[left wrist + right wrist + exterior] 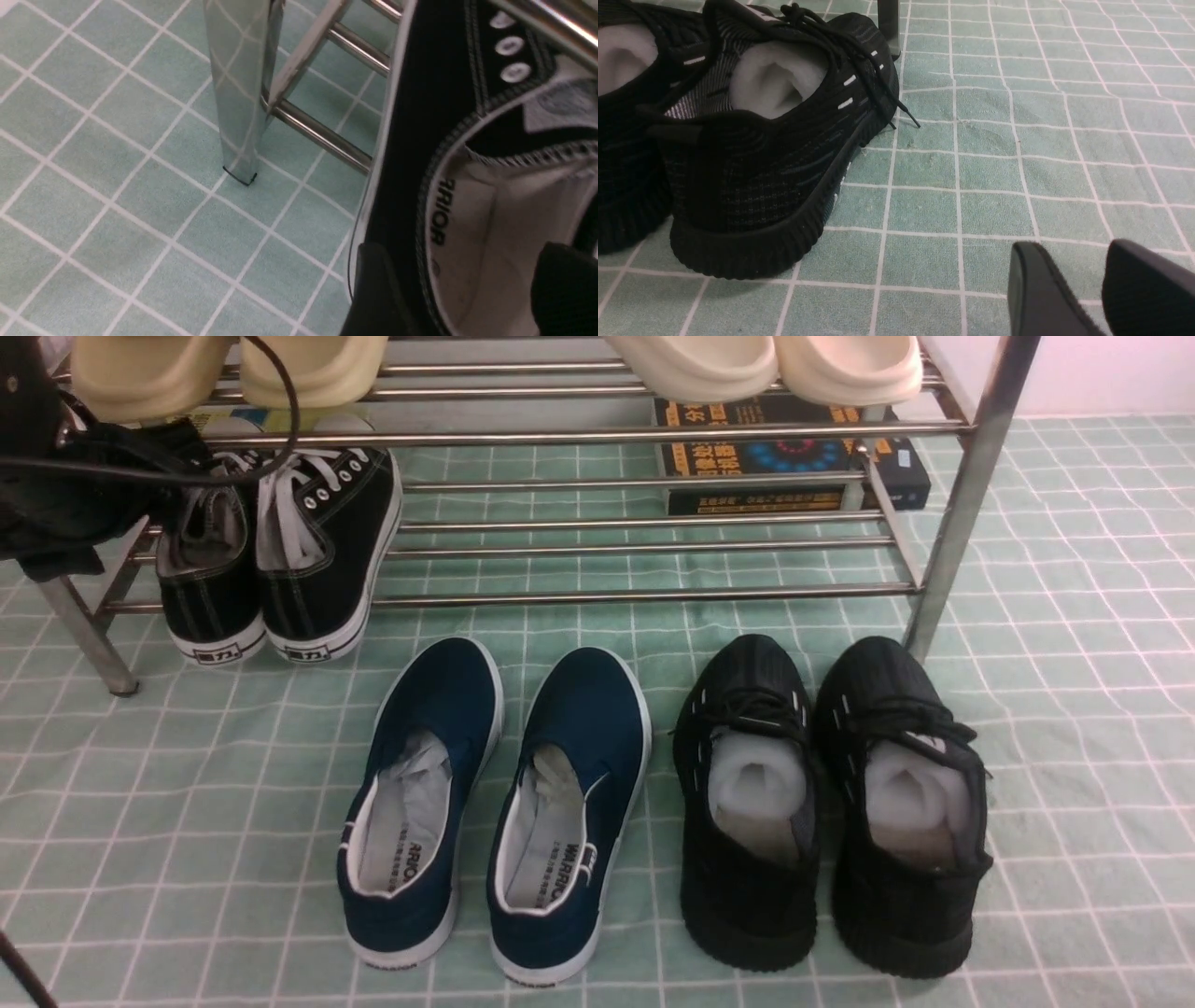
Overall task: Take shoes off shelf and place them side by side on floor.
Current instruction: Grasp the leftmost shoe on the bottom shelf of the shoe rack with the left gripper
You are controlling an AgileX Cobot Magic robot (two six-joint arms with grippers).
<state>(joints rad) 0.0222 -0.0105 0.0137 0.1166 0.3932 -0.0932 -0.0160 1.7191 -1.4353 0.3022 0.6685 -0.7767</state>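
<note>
- Two black canvas sneakers [308, 602], left on the lower tier [653, 592]!
- Toes far, long axes near-to-far!
- Two navy slip-ons [586, 700], two black knits [747, 915]!
- Left gripper [453, 275] wide open, empty; right [1078, 242] parted, empty!

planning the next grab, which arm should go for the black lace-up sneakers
Left, I'd say: the left gripper hovers open by the sneakers, at the shelf's left end; the right gripper is beyond the black knit pair.
</note>
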